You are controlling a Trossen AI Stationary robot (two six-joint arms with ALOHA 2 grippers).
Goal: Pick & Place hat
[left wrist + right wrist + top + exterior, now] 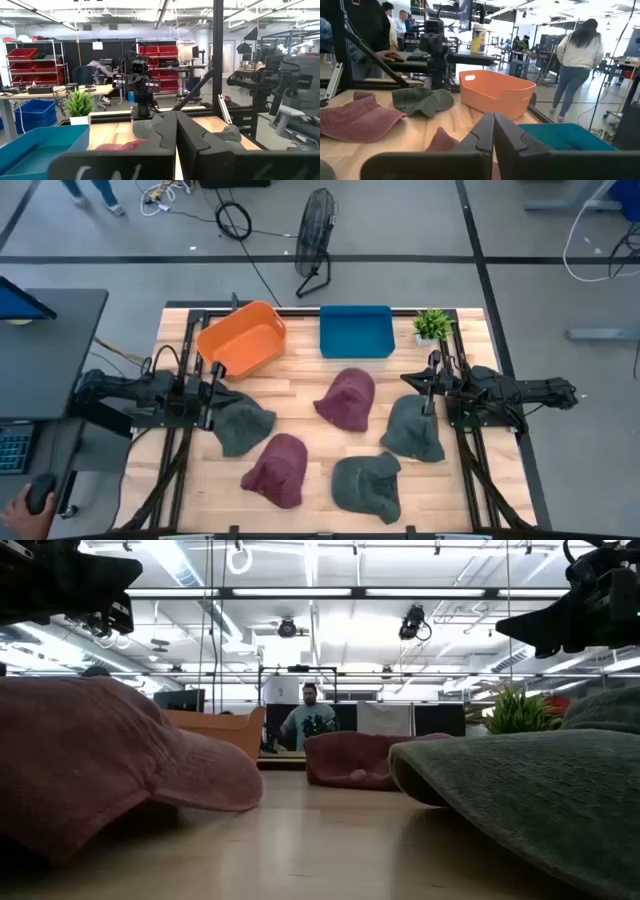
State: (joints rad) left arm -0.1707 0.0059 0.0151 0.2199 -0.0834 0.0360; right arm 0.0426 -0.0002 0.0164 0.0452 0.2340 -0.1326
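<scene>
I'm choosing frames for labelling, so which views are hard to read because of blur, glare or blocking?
Low view: the maroon hat and green hat sit close and soft, ceiling lights glare. Left wrist view: shut fingers block the table. Right wrist view: bright windows behind the orange bin. High view: even and clear.

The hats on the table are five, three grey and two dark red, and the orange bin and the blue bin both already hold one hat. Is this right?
Not quite. The count and colours are right, but in the high view the orange bin and the blue bin hold no hat. All five hats lie on the table.
</scene>
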